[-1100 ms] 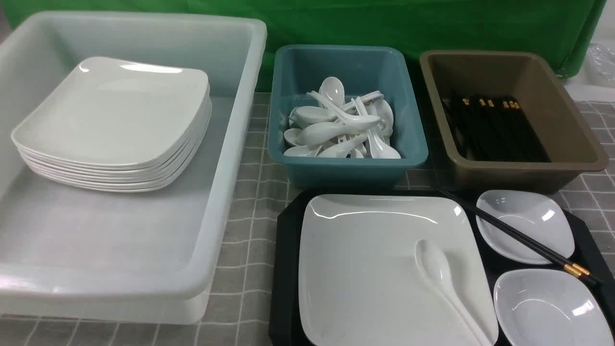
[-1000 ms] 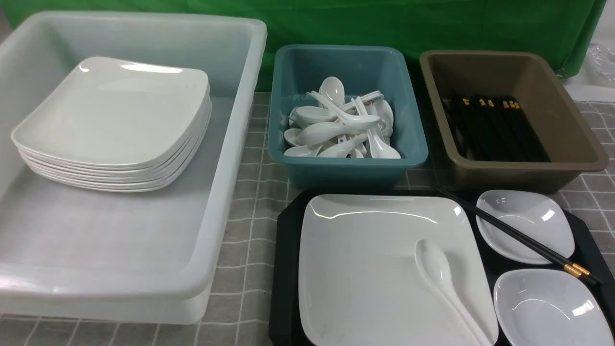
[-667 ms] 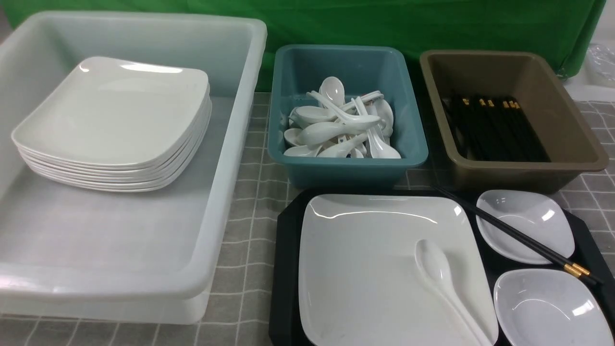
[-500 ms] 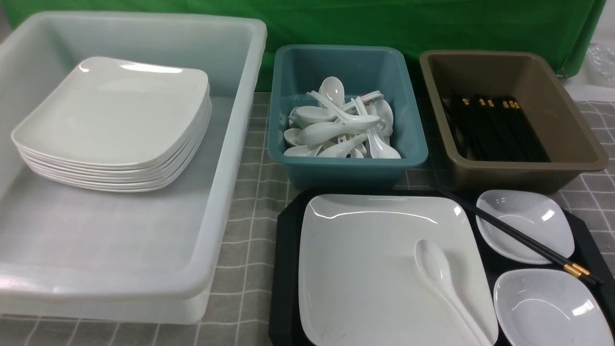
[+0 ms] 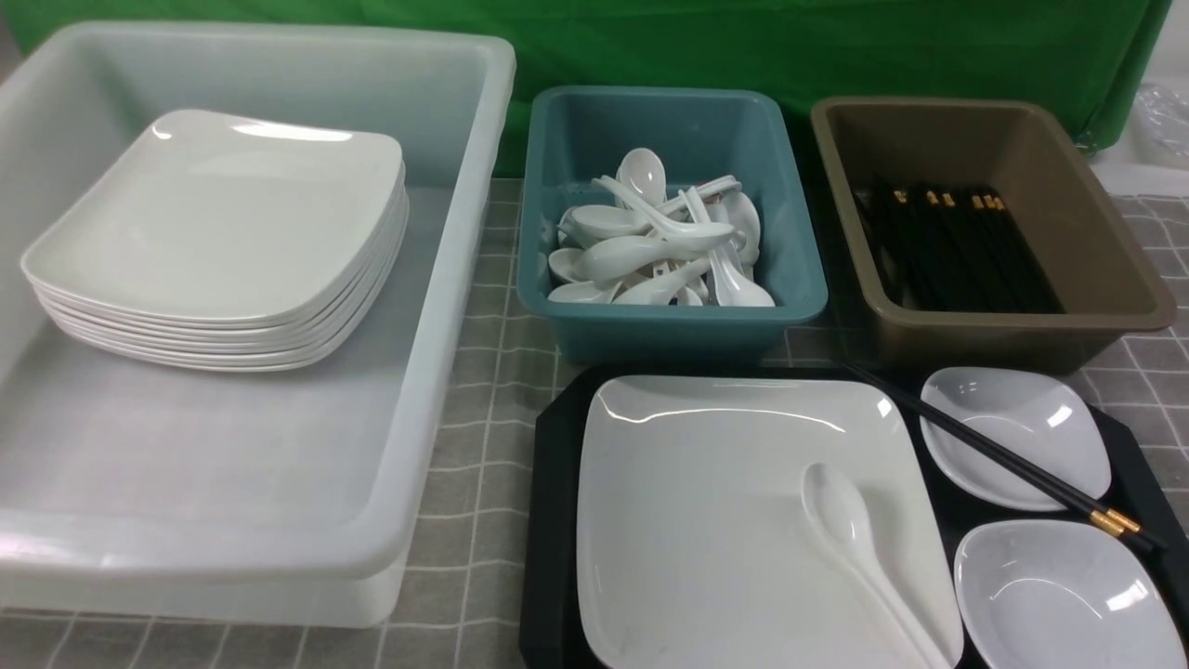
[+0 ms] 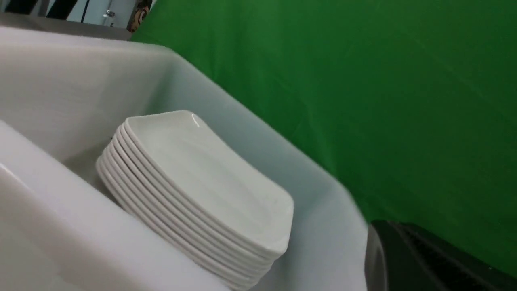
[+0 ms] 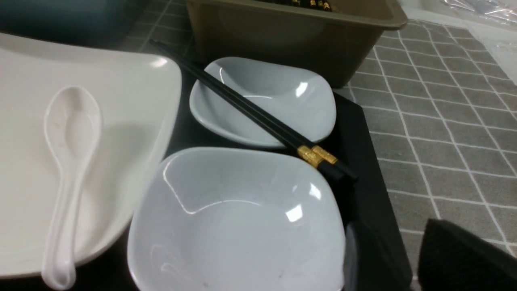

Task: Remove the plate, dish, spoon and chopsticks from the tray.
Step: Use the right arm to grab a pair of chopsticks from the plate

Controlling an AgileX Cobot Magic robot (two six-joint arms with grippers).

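Observation:
The black tray point(image 5: 555, 520) lies at the front right. On it sits the large white plate point(image 5: 706, 502) with the white spoon point(image 5: 850, 530) lying on its right part. Right of the plate are two small white dishes, a far one point(image 5: 1050, 427) and a near one point(image 5: 1059, 595). The black chopsticks point(image 5: 1003, 455) lie slanted across the far dish. Neither gripper shows in the front view. My right gripper point(image 7: 408, 262) is open and empty beside the near dish point(image 7: 234, 218), at the tray's right rim point(image 7: 363, 161). My left gripper point(image 6: 416, 258) looks shut and empty, near the white tub.
A big white tub point(image 5: 446, 279) at the left holds a stack of white plates point(image 5: 223, 223). A teal tub point(image 5: 669, 321) of spoons and a brown tub point(image 5: 1022, 339) of chopsticks stand behind the tray. A grey checked cloth point(image 5: 483, 400) covers the table.

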